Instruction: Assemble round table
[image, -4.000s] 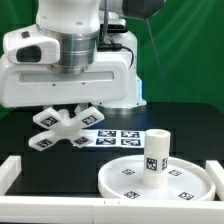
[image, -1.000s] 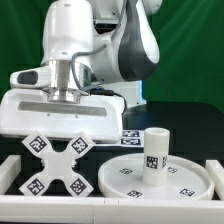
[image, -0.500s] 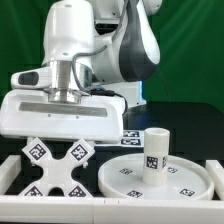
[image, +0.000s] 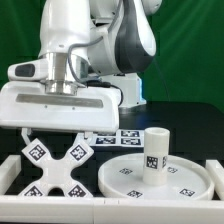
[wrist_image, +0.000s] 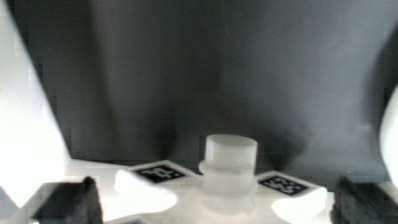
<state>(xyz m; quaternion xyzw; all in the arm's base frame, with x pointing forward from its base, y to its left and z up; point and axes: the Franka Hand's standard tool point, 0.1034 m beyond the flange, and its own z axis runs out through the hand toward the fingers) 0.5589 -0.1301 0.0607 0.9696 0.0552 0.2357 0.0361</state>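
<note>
While the jaws stand wide open, gripping nothing, the cross-shaped base (image: 59, 167) lies on the worktop (image: 190, 115) beneath them.

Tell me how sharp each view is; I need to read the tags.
Exterior view: sharp, evenly lit; tags on the cross-shaped base and leg are clear. Wrist view: soft, blurry; the base's tags smear, white glare at the edges.

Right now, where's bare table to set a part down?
Bare black table behind the round disc, on the exterior view's right of the marker board. Crowded along the front: cross base under the open gripper, the disc with the leg standing on it, only a thin gap between them.
</note>
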